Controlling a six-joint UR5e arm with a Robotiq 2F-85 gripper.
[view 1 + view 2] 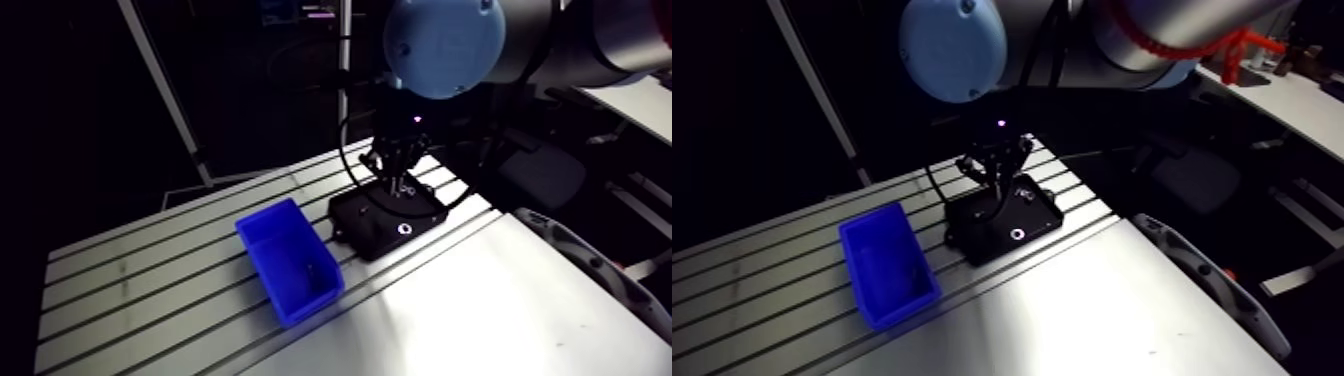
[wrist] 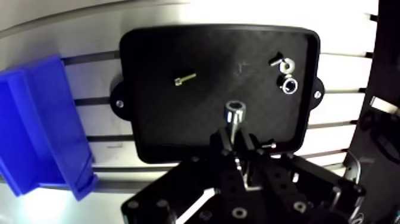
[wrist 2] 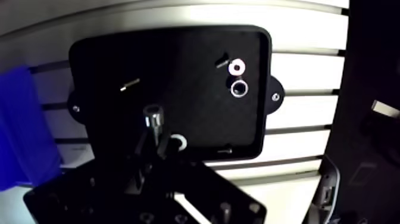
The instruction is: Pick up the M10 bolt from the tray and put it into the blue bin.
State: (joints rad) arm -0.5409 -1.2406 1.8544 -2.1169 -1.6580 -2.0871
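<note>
Note pincer (image 2: pixel 236 140) clamped on M10 bolt (image 2: pixel 236 112), socket head up, over black tray (image 2: pixel 172 119); locate blue bin (image 2: pixel 36 131) just beside tray on slotted counter (image 1: pixel 150 290)

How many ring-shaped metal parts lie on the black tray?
3. A washer and a ring lie together near the tray corner ahead of the tool; a third ring lies beside the bolt it grips. Others may be hidden.
</note>
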